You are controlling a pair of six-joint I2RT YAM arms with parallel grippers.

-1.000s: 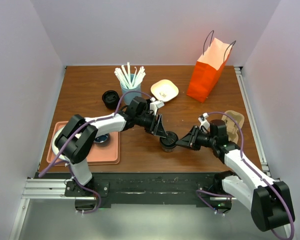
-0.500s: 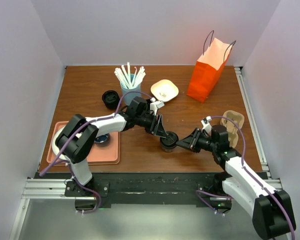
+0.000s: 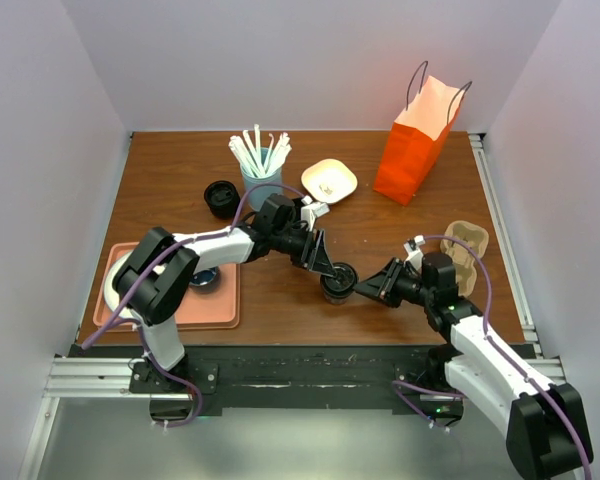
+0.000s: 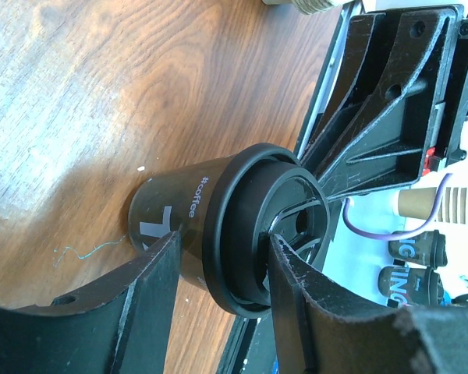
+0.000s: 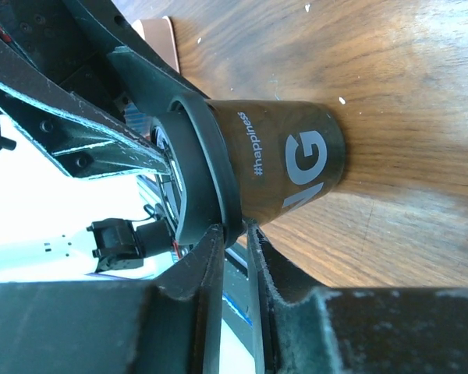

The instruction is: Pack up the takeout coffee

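Top external shows the upright cup (image 3: 336,292) between both claws: left claw (image 4: 222,249) clamps its lid, right claw (image 5: 232,230), nearly shut, seemingly pinches the lid (image 5: 203,156) rim.

A black tapered disposable cup (image 4: 175,222) stood on the brown wood-grain counter (image 4: 101,93). It appeared sideways in mid-frame, base toward the left and round black lid (image 4: 234,226) toward the right. White print on its wall read "#coffee". The left end effector (image 4: 222,249) came up from the bottom edge, its two black fingers (image 4: 140,304) closed against the cup on either side at the lid. From the upper right, the right end effector (image 4: 316,167) reached down-left, its tip meeting the lid's rim. A purple cable (image 4: 374,234) looped near the right edge.
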